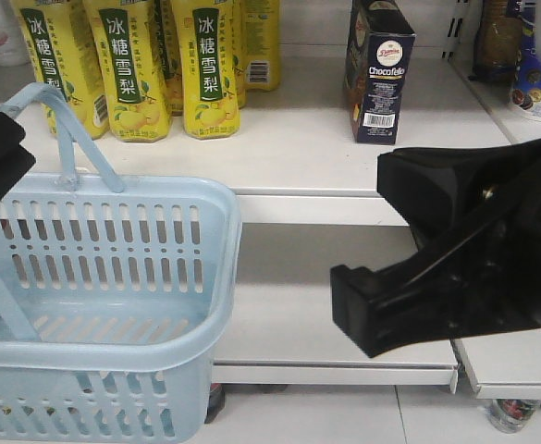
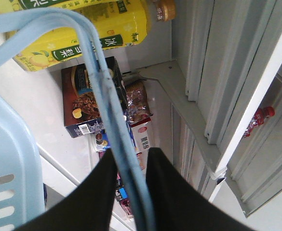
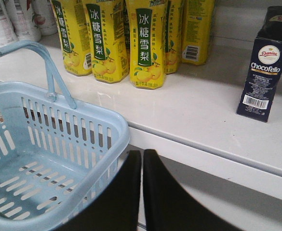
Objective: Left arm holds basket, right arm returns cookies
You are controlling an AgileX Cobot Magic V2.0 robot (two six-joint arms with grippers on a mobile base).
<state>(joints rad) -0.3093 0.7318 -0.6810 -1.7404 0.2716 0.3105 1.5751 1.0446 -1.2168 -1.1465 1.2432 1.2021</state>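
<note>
My left fingers (image 2: 131,192) pinch both handles of the basket (image 1: 113,277). My right fingers (image 3: 141,192), pressed together and empty, hang below the shelf (image 1: 298,139); the cookies (image 1: 378,74) stand above them, well apart.

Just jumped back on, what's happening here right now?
The left pincer is shut on the basket handles, holding it in front of the shelf. The basket looks empty. The cookies stand upright on the shelf, right of the yellow bottles. The right pincer is shut, holds nothing, and sits below the shelf edge, apart from the box.
</note>
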